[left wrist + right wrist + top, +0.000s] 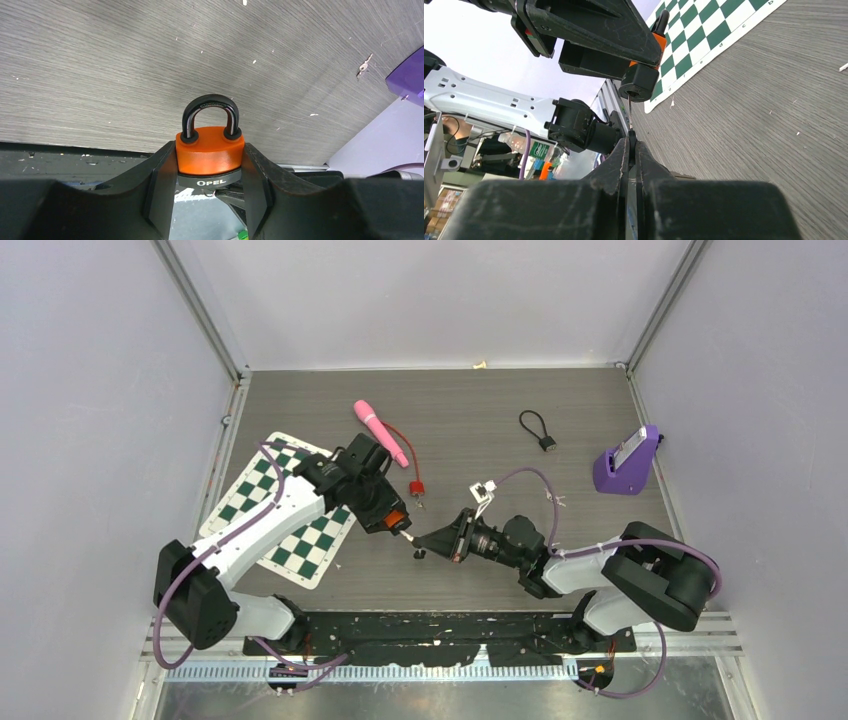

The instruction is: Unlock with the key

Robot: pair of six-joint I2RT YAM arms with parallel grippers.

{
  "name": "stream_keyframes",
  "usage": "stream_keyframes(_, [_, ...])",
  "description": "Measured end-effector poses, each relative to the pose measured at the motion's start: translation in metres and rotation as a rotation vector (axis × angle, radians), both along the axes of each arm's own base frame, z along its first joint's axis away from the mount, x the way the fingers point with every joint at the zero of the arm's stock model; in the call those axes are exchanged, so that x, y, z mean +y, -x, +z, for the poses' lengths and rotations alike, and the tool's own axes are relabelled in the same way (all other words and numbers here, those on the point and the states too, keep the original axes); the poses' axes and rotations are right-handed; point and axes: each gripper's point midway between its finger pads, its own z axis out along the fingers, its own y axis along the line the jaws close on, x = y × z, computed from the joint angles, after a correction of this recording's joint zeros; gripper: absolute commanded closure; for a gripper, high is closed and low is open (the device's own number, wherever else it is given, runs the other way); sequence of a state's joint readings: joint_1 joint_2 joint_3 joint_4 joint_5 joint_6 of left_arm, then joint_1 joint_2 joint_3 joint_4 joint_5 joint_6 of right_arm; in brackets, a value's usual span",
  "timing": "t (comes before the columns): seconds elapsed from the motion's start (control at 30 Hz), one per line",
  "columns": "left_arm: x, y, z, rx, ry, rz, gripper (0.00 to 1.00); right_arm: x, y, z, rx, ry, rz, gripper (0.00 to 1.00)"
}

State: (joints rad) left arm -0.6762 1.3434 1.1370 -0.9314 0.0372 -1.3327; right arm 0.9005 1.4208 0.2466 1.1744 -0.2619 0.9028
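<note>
Left gripper [210, 148] clamps the orange padlock with black shackle [397, 519] just off the green-and-white chessboard mat's [300, 554] 3 o'clock edge, while the right gripper [631, 144], at the lock's 4 o'clock, pinches a thin metal key [629, 112], tip seemingly at the keyway.

The worktop [480, 410] is dark grey with a fine grain. A green-and-white chess mat [245, 492] lies flat on its left side, skewed to the edges. Near the middle a pink wand [380, 432] lies at a slant, and a red cord [404, 445] curves from it toward a small red lock [416, 487]. A black looped cable [538, 430] lies right of centre. A purple stand [627, 462] sits near the right edge, well apart from the cable. A pale scrap [480, 365] rests at the far edge.
</note>
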Motion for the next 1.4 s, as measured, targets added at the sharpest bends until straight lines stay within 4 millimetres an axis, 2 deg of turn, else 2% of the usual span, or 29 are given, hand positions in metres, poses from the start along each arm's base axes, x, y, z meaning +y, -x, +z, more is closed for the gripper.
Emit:
stream_keyframes(0.53, [-0.004,-0.003,0.003,-0.017,0.035,0.018,0.69,-0.01,-0.01,0.004,0.005,-0.014,-0.091,0.95])
stream_keyframes(0.83, [-0.005,0.003,0.001,-0.017,0.047,0.026,0.7,-0.007,-0.005,0.003,-0.018,0.034,-0.124,0.95])
stream_keyframes(1.2, [-0.013,-0.001,0.007,-0.1,0.036,0.032,0.67,-0.014,-0.008,0.008,-0.013,0.062,-0.216,0.95])
stream_keyframes(1.4, [-0.018,0.004,0.01,-0.162,0.038,0.043,0.68,-0.015,-0.007,0.011,-0.012,0.061,-0.22,0.95])
